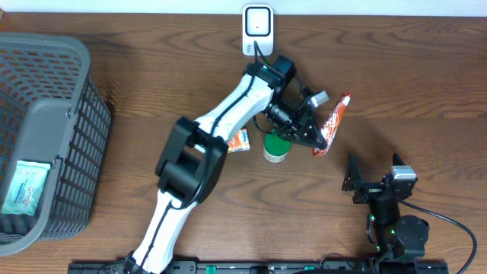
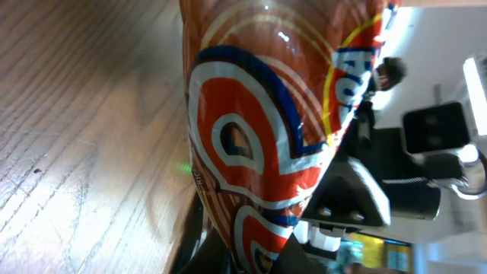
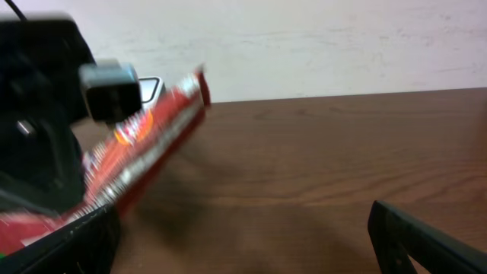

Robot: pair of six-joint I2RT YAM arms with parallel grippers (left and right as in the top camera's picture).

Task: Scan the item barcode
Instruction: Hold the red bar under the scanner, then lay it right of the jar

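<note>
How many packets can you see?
3: a red packet in the left gripper, a small orange packet beside the green-topped tub, a pale packet in the basket. The arm may hide more.

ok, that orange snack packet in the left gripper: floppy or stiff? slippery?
Probably fairly stiff: the snack packet juts out straight though the left gripper pinches only one end. Likely light, for the same reason. Its film looks glossy in the left wrist view, so it may slip.
</note>
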